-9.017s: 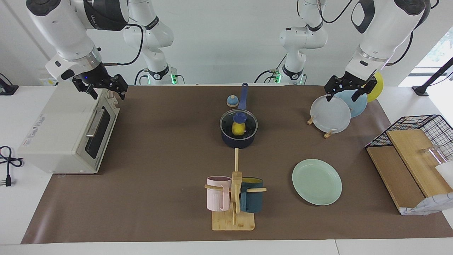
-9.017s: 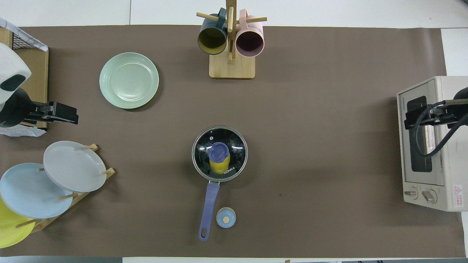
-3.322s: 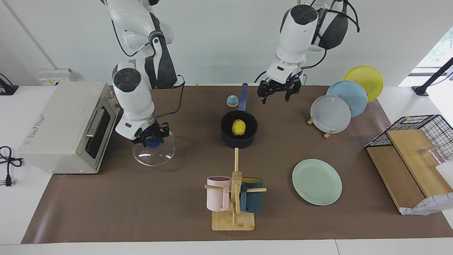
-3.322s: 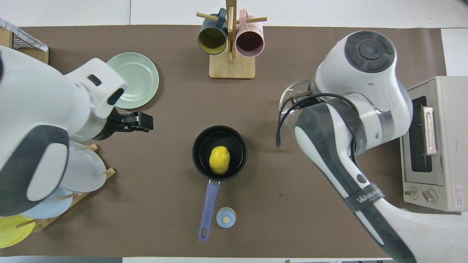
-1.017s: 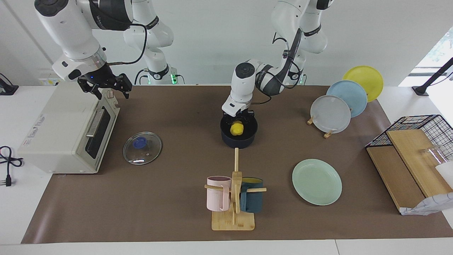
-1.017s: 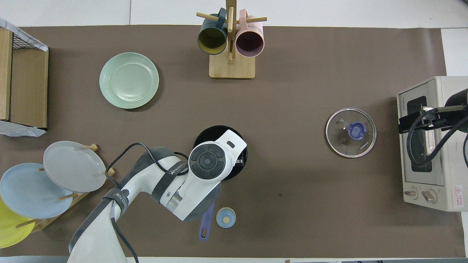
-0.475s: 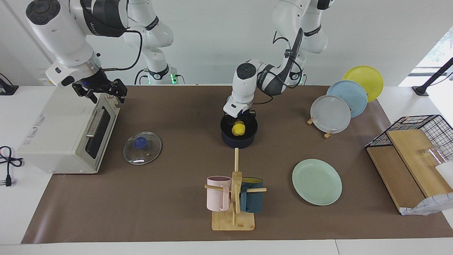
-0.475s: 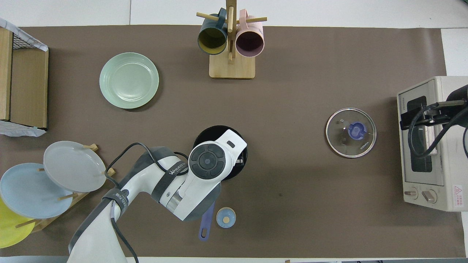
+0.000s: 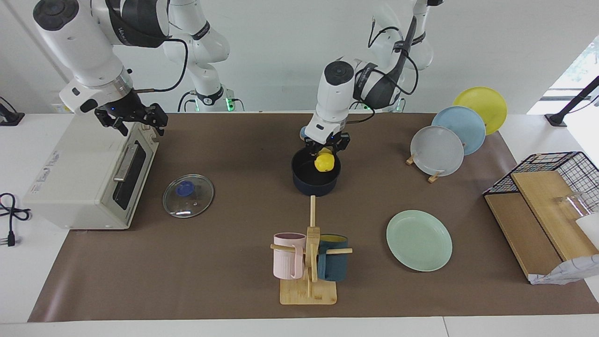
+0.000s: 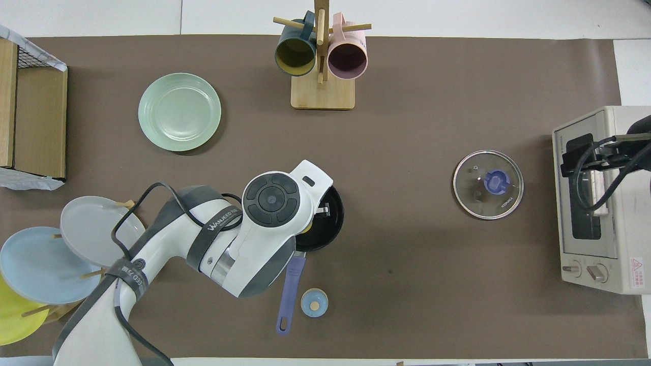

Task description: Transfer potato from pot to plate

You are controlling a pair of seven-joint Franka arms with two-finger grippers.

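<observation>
The left gripper (image 9: 325, 146) clenched the yellow potato (image 9: 324, 162), holding it just above the rim of the navy pot (image 9: 315, 183); the potato's long axis hung roughly upright. The pot's handle (image 10: 288, 295) pointed toward the robots. The mint-green plate (image 9: 419, 240) lay empty. The right gripper (image 9: 133, 119) waited over the toaster oven (image 9: 84, 173), fingers spread.

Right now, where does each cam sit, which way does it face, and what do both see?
Facing view: high across the table, looking at the robots; both arms cut off by the top edge, left gripper shut on the lumpy yellow toy potato over the dark navy saucepan, right gripper waiting over the white toaster oven.
Overhead view: above the robots' end, looking steeply down; left arm covers its gripper.
Shared: saucepan, pale mint-green plate, round glass lid, half a turn apart.
</observation>
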